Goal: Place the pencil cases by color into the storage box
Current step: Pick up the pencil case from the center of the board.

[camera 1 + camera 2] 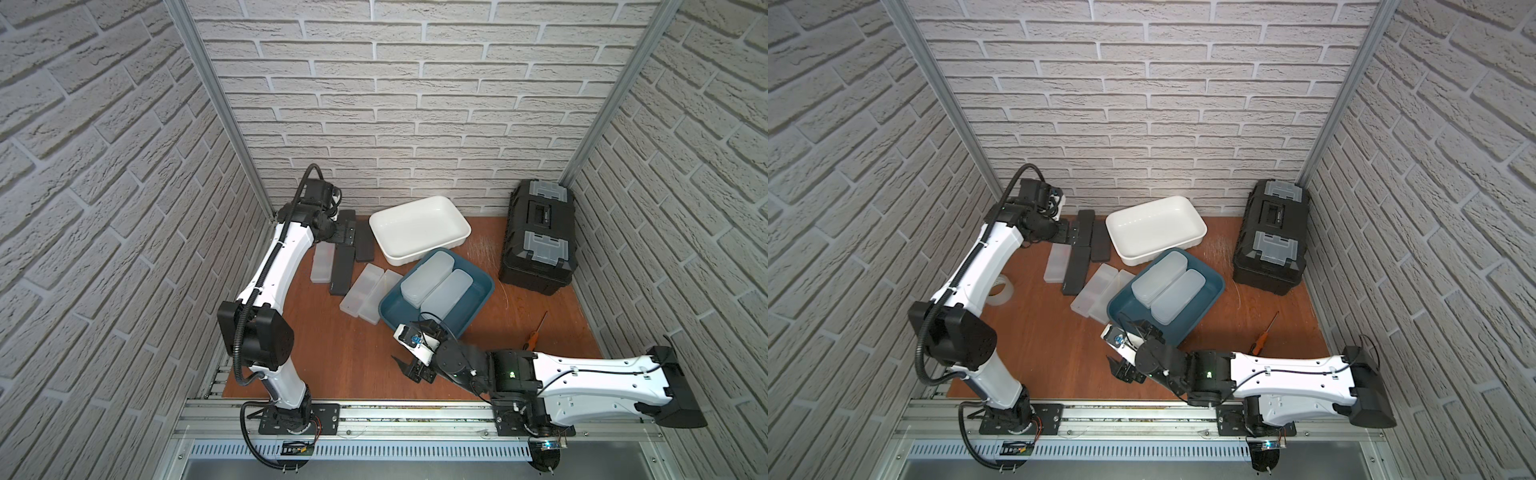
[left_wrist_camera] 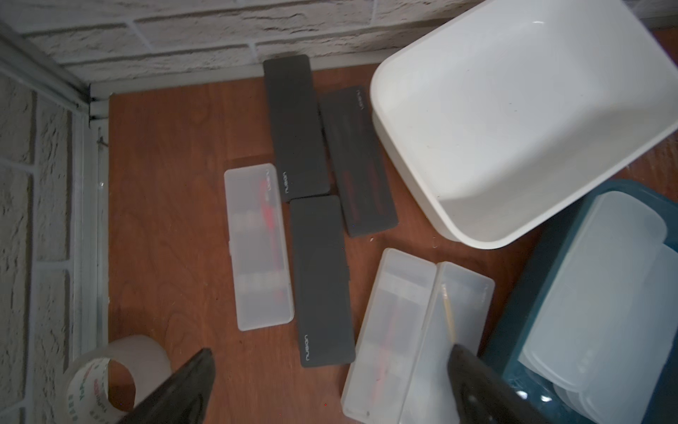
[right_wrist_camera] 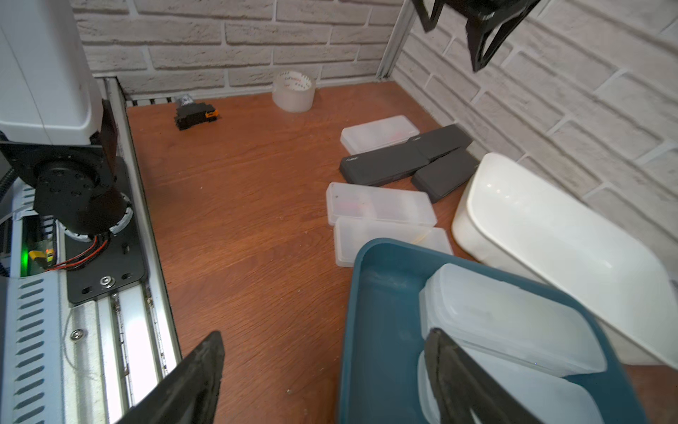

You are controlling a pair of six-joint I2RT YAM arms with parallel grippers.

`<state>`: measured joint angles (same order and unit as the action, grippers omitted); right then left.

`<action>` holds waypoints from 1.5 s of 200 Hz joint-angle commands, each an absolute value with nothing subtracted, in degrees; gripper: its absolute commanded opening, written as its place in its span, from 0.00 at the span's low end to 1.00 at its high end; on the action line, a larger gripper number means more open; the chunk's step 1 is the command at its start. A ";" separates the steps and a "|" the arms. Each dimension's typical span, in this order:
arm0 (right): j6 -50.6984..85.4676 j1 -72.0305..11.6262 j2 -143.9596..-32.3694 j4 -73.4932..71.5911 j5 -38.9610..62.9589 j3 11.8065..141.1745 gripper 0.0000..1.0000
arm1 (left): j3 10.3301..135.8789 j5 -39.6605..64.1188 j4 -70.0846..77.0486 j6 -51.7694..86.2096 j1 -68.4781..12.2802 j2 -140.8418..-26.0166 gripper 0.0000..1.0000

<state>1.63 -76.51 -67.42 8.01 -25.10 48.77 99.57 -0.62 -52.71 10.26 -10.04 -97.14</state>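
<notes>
Left gripper (image 2: 330, 350): hovering over the loose cases near the back wall (image 2: 220, 33), jaws spread wide and holding nothing
Right gripper (image 3: 326, 334): hanging at the near corner of the blue tray (image 1: 395, 309), jaws apart and gripping nothing
Black cases (image 2: 323, 282): three lying flat on the table (image 1: 332, 353), crowding together beside the white tray (image 1: 415, 232), which is sitting bare
Frosted cases (image 2: 258, 246): three lying on the table, two side by side just beside the blue tray; frosted stacks (image 1: 428, 276) sitting inside it
Handling: looking light, rigid and smooth, so likely slipping under a loose pinch
Hold: pinching one across its narrow width near the middle is looking safest, jaws going down beside both long edges
</notes>
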 commanded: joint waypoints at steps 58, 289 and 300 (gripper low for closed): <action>7.06 -63.11 -87.15 0.90 -2.35 59.76 0.86 | 95.75 -4.41 -52.18 12.76 -5.52 -98.63 0.98; -15.89 -66.77 -85.96 -21.27 -19.02 50.60 0.85 | 104.48 -4.39 -48.55 7.29 0.14 -121.23 0.96; -17.77 -67.23 -87.88 -22.98 -20.28 51.59 0.85 | 105.35 -4.14 -48.90 6.93 0.19 -121.84 0.96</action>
<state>-11.27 -66.35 -84.99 -16.64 -14.70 48.95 102.98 -4.99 -48.80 8.25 -0.40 -120.62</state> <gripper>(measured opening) 0.848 0.956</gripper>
